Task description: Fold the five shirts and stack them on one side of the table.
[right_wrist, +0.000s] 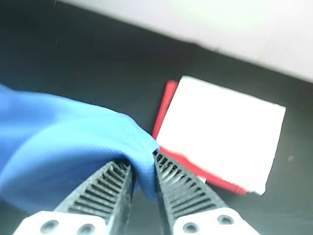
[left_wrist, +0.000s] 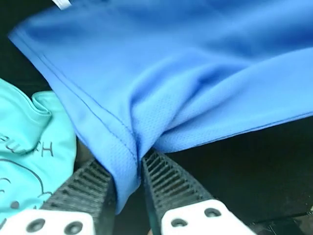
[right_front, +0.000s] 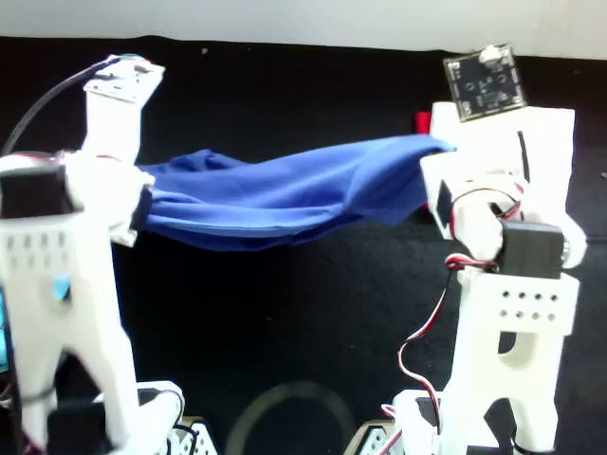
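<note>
Table [right_front: 285, 322]: black.
Blue shirt [right_front: 285, 194]: held above it, spread between both arms, likely to square it for folding.
Teal shirt [left_wrist: 29, 142]: lying beneath.
White-and-red pile [right_wrist: 220, 132]: perhaps folded shirts.
Left claw [left_wrist: 126, 164], right claw [right_wrist: 143, 164]: each pinching a blue edge.

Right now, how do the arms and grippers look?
Both left arm and right arm are white plastic with black servos. Red and white wires loop on the right; a black cable reaches the left. Both left gripper and right gripper have black ribbed fingers, white bases.
</note>
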